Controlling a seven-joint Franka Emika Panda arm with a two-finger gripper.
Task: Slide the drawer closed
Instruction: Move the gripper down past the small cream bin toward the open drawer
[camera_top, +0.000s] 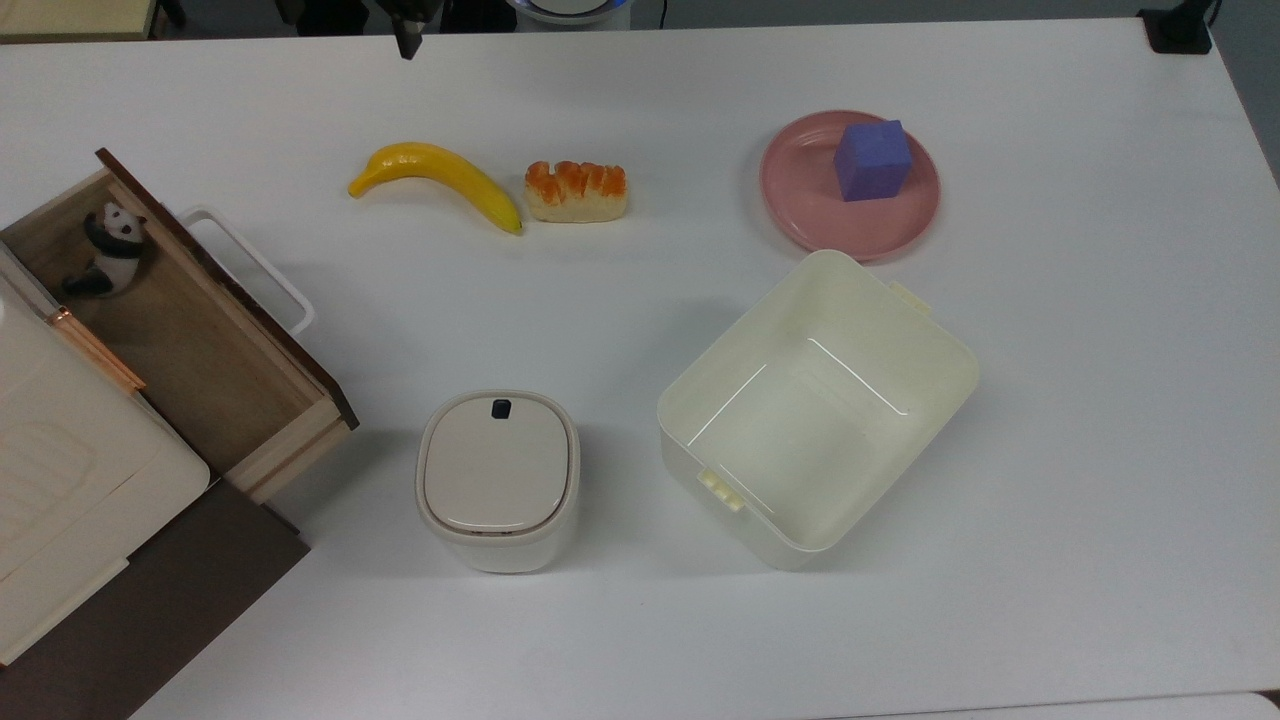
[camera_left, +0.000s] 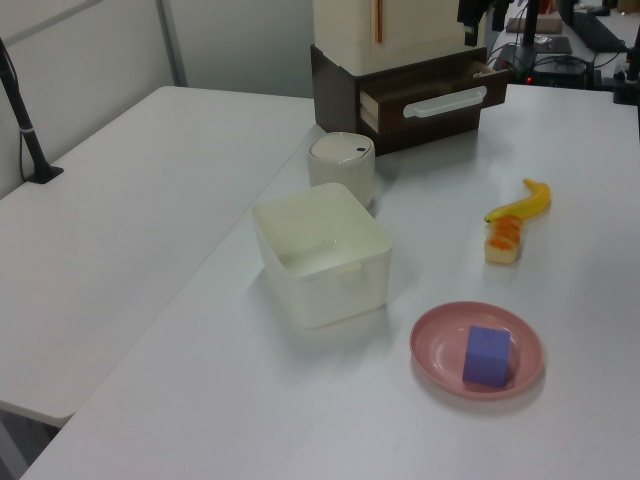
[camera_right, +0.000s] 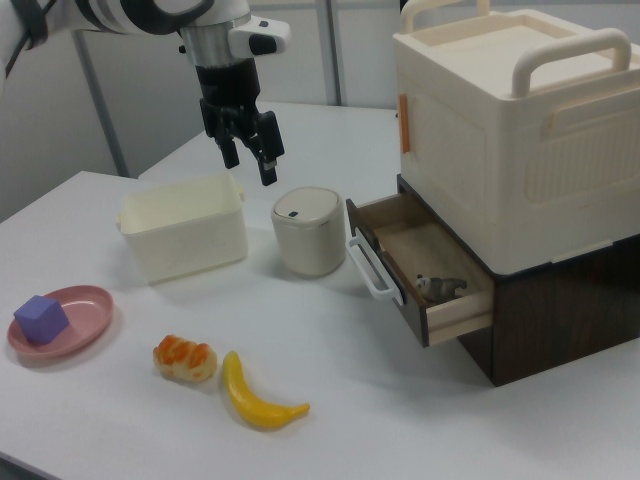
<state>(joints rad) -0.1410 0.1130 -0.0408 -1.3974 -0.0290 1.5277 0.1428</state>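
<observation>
We see the drawer (camera_right: 425, 270) pulled well out of its dark brown cabinet (camera_right: 560, 300), at the right view's right, beneath a cream carry box (camera_right: 520, 120) that sits on top. Its white loop handle (camera_right: 368, 268) faces out toward the open table, and a small panda figure (camera_right: 440, 288) lies inside near one corner. In the top view the drawer (camera_top: 170, 320) sits at the top view's far left, angled across the table edge.

Our gripper (camera_right: 248, 150) hangs high above the table, well apart from the drawer front, over the area between the open cream bin (camera_right: 183, 232) and the lidded cream bin (camera_right: 309, 231) as the right view shows it. Its jaws stand apart with nothing between them.

We judge the step in hand to be the approach: nothing has touched the drawer yet. To do it well, we should come down in front of the dark front panel, on the table side of the handle, keeping clear of the lidded bin just beside the drawer's corner. Then we should press on the panel's middle, or on the handle's bar, along the line of the drawer's sides. An off-centre push could skew it on its runners or shift the whole cabinet. The banana (camera_right: 258, 396) and bread roll (camera_right: 185, 359) lie well apart from that path.
</observation>
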